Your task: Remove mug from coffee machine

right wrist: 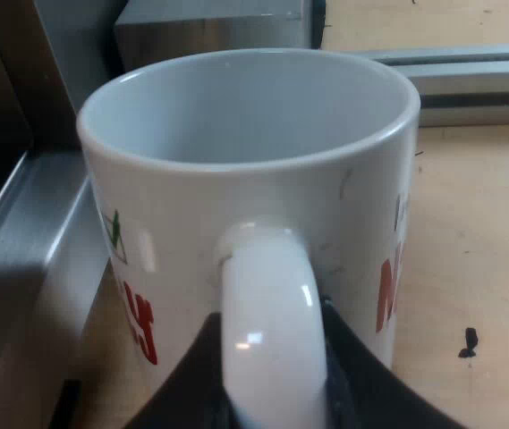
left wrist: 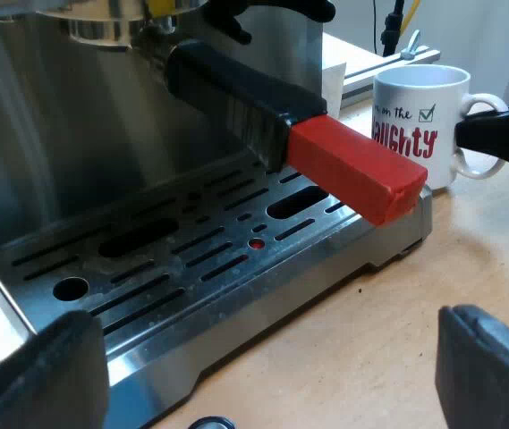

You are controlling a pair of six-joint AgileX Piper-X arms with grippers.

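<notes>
Left wrist view: found mug off the drip tray, standing just beside its corner on the counter, so judged nearly done. Saw right gripper closed around the mug's handle, likely to carry it upright. Noted left gripper spread wide, holding nothing, near the tray, seemingly out of the way.
</notes>
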